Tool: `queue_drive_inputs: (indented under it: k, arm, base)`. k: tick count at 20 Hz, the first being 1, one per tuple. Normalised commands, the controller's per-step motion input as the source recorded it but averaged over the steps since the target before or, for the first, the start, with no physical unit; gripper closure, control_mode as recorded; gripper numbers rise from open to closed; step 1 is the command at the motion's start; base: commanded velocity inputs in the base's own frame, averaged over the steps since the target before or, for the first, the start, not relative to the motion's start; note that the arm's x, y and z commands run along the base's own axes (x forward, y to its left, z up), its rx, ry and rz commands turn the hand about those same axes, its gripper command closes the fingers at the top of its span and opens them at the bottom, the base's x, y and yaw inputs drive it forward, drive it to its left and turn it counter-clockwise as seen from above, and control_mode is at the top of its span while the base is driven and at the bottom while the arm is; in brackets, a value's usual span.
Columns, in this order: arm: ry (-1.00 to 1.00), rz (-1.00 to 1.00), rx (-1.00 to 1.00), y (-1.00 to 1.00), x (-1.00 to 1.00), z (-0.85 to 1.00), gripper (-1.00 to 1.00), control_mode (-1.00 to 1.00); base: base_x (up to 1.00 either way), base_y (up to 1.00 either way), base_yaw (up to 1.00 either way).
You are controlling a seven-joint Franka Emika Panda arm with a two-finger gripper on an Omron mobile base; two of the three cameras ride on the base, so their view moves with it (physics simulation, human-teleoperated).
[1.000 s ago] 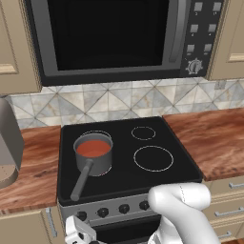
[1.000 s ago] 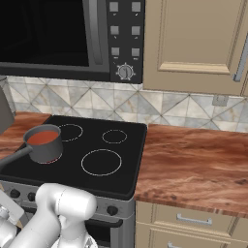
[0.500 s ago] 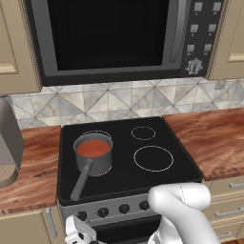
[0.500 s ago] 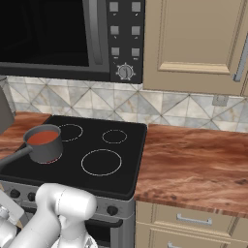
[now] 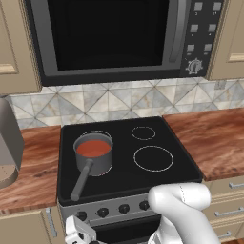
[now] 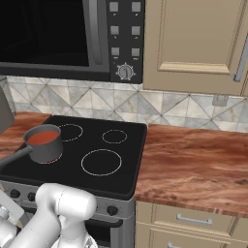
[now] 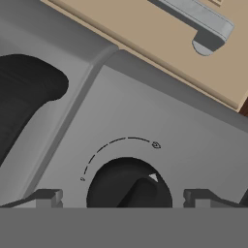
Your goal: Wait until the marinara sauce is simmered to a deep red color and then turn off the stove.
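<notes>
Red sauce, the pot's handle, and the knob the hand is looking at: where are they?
marinara sauce [image 5: 93, 148], left base view, middle of its red surface.
saucepan handle [image 5: 81, 181], left base view, midway along the grey handle.
stove knob [image 7: 130, 186], hand view, centre of the black knob.

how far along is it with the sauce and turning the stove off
Done: the open gripper is lined up on a black knob of the stove, one finger on each side, not yet touching. In hand: the marinara sauce in the grey saucepan looks orange-red rather than deep red, so it seems to be waiting. Left: grip the knob and turn it off.
</notes>
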Motion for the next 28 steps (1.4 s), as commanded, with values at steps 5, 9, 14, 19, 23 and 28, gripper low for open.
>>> queue_drive_inputs:
  k: [5,9,14,19,23,28]
  arm:
    - [0.0,0.0,0.0,0.0,0.0,0.0,-1.0,-1.0]
    - [0.0,0.0,0.0,0.0,0.0,0.0,-1.0,-1.0]
    - [0.0,0.0,0.0,0.0,0.0,0.0,-1.0,-1.0]
    - [0.0,0.0,0.0,0.0,0.0,0.0,-1.0,-1.0]
    - [0.0,0.0,0.0,0.0,0.0,0.0,-1.0,-1.0]
    - [0.0,0.0,0.0,0.0,0.0,0.0,-1.0,-1.0]
  base:
    - [0.0,0.0,0.0]
    - [0.0,0.0,0.0]
    - [0.0,0.0,0.0]
    - [0.0,0.0,0.0]
    - [0.0,0.0,0.0]
    - [0.0,0.0,0.0]
